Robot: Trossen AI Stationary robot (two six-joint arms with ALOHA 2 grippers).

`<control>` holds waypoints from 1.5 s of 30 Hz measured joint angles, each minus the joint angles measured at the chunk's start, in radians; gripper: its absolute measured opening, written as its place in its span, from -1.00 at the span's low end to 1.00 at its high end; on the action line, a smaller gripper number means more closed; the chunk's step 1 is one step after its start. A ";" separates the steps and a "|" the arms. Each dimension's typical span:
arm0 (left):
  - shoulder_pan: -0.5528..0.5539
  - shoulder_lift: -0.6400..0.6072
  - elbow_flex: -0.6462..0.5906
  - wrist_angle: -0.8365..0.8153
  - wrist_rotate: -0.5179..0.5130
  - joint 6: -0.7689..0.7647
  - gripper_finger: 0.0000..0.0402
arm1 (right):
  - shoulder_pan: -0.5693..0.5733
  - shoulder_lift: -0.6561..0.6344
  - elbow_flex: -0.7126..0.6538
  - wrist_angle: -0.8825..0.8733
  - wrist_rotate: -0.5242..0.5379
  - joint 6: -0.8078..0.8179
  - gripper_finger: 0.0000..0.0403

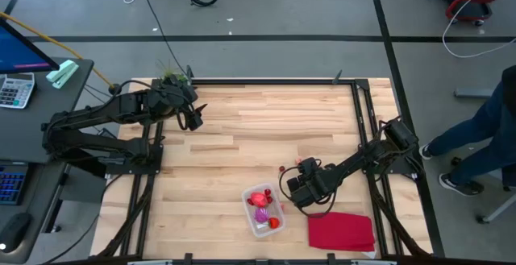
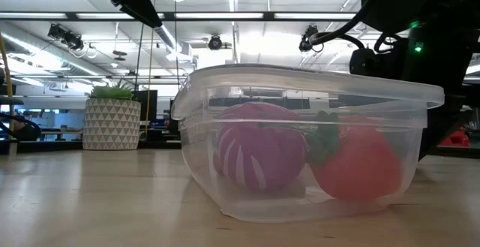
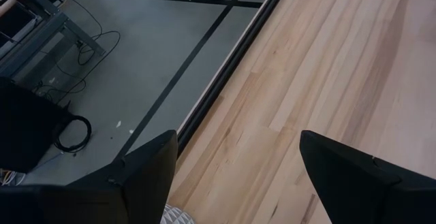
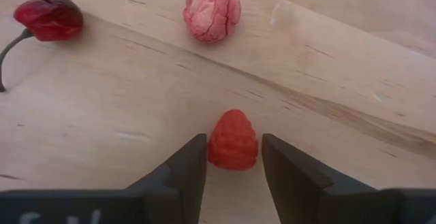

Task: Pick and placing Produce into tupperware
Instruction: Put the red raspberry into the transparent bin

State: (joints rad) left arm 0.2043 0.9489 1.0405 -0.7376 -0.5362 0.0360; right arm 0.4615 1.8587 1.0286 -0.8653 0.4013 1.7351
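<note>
The tupperware [image 1: 264, 211] near the front of the wooden surface [image 1: 258, 136] already holds several pieces: a purple fruit [image 2: 259, 155], a red strawberry-like piece [image 2: 360, 164] and a few more red pieces. The right end effector [image 4: 234, 157] is low beside it, fingers closing on a toy raspberry [image 4: 233, 140] resting on the wood. A cherry [image 4: 49, 17] and a pink, wrinkled piece [image 4: 212, 10] lie nearby, unpacked. The left end effector [image 3: 235, 173] waits open at the far corner.
</note>
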 joint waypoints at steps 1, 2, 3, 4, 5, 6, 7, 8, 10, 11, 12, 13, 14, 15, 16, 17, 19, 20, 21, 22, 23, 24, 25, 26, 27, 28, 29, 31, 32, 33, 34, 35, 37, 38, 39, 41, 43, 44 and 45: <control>0.000 0.000 0.000 0.000 0.000 0.000 0.57 | 0.000 0.000 0.000 0.001 -0.001 0.000 -0.26; 0.000 0.000 0.000 0.000 0.000 0.000 0.57 | 0.000 0.000 0.000 0.002 -0.001 0.000 -0.27; 0.000 0.000 0.000 0.000 0.000 0.000 0.57 | 0.000 0.000 0.000 0.003 -0.001 0.000 -0.29; 0.000 0.000 0.000 0.000 0.000 0.000 0.57 | 0.000 0.000 0.000 0.004 -0.002 0.000 -0.31; 0.000 0.000 0.000 0.000 0.000 0.000 0.57 | 0.000 0.001 0.000 0.005 -0.002 0.000 -0.33; 0.000 0.000 0.000 0.000 0.000 0.000 0.57 | 0.000 0.001 0.000 0.006 -0.002 0.000 -0.36; 0.000 0.000 0.000 0.000 0.000 0.000 0.57 | 0.000 0.001 0.000 0.008 -0.003 -0.001 -0.39; 0.000 0.000 0.000 0.000 0.000 0.000 0.57 | -0.001 0.001 0.000 0.010 -0.003 -0.001 -0.42; 0.000 0.000 0.000 0.000 0.000 0.000 0.57 | -0.001 0.002 -0.001 0.014 -0.005 -0.001 -0.47; 0.000 0.000 0.000 0.000 0.000 0.000 0.57 | -0.001 0.002 -0.001 0.018 -0.006 -0.002 -0.49; 0.000 0.000 0.000 0.000 0.000 0.000 0.57 | -0.001 0.002 -0.001 0.025 -0.003 -0.002 -0.50; 0.000 0.000 0.000 0.000 0.000 0.000 0.57 | -0.001 0.002 0.001 0.026 0.007 -0.003 -0.51; 0.000 0.000 0.000 0.000 0.000 0.000 0.57 | 0.000 0.003 0.005 0.024 0.018 -0.004 -0.51; 0.000 0.000 0.000 0.000 0.000 0.000 0.57 | 0.000 0.006 0.010 0.023 0.028 -0.007 -0.50; 0.000 0.000 0.000 0.000 0.000 0.000 0.57 | 0.001 0.008 0.017 0.022 0.039 -0.011 -0.49; 0.000 0.000 0.000 0.000 0.000 0.000 0.57 | 0.000 0.010 0.026 0.027 0.056 -0.016 -0.48; 0.000 0.000 0.000 0.000 0.000 0.000 0.57 | -0.002 0.010 0.051 0.039 0.101 -0.038 -0.46; 0.000 0.000 0.000 0.000 0.000 0.000 0.57 | -0.002 0.009 0.062 0.040 0.128 -0.049 -0.46; 0.000 0.000 0.000 0.000 0.000 0.000 0.57 | -0.002 0.009 0.073 0.043 0.148 -0.061 -0.46; 0.000 0.000 0.000 0.000 0.000 0.000 0.57 | -0.001 0.009 0.084 0.045 0.165 -0.078 -0.47; 0.000 0.000 0.000 0.000 0.000 0.000 0.57 | -0.001 0.009 0.099 0.052 0.185 -0.100 -0.48; 0.000 0.000 0.000 0.001 0.000 0.000 0.57 | -0.001 0.009 0.117 0.063 0.204 -0.128 -0.49; 0.000 0.000 0.000 0.000 0.000 0.000 0.57 | 0.000 0.008 0.134 0.082 0.221 -0.162 -0.49; 0.000 0.000 0.000 0.000 0.000 0.000 0.57 | 0.001 0.008 0.150 0.103 0.230 -0.208 -0.50; 0.000 0.000 0.000 0.000 0.000 0.000 0.57 | 0.003 0.008 0.163 0.128 0.234 -0.259 -0.50; 0.000 0.000 0.000 0.000 0.000 0.000 0.57 | 0.004 0.008 0.176 0.170 0.236 -0.318 -0.50; 0.000 0.000 0.000 0.000 0.000 0.000 0.57 | 0.005 0.008 0.184 0.230 0.237 -0.381 -0.49; 0.000 0.000 0.000 0.000 0.000 0.000 0.57 | 0.007 0.008 0.190 0.373 0.223 -0.528 -0.47; 0.000 0.000 0.000 0.000 0.000 0.000 0.57 | 0.012 0.008 0.190 0.448 0.208 -0.608 -0.47; 0.000 0.000 0.000 0.000 0.000 0.000 0.57 | 0.017 0.008 0.190 0.515 0.193 -0.686 -0.46; 0.000 0.000 0.000 0.000 0.000 0.000 0.57 | 0.020 0.008 0.190 0.568 0.180 -0.746 -0.46; 0.000 0.000 0.000 0.000 0.000 -0.001 0.57 | 0.020 0.007 0.190 0.615 0.169 -0.795 -0.46; 0.000 0.000 0.000 0.000 0.000 -0.002 0.57 | 0.029 0.007 0.191 0.653 0.150 -0.853 -0.46; 0.000 0.000 0.000 0.000 0.000 -0.004 0.57 | 0.033 0.007 0.191 0.653 0.147 -0.874 -0.47; 0.000 0.000 0.000 0.000 0.000 -0.004 0.57 | 0.033 0.007 0.191 0.650 0.137 -0.893 -0.47; 0.000 0.000 0.000 0.000 0.000 -0.005 0.57 | 0.041 0.007 0.191 0.639 0.105 -0.917 -0.47; 0.000 0.000 0.000 0.000 0.000 -0.006 0.57 | 0.046 0.010 0.191 0.635 0.083 -0.926 -0.46; 0.000 0.000 0.000 0.000 0.000 -0.006 0.57 | 0.050 0.011 0.191 0.632 0.077 -0.930 -0.46; 0.000 0.000 0.000 0.000 0.000 -0.006 0.57 | 0.054 0.011 0.191 0.629 0.068 -0.940 -0.45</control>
State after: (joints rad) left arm 0.2044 0.9489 1.0406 -0.7376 -0.5362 0.0302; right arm 0.5153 1.8698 1.2193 -0.2363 0.4693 0.7949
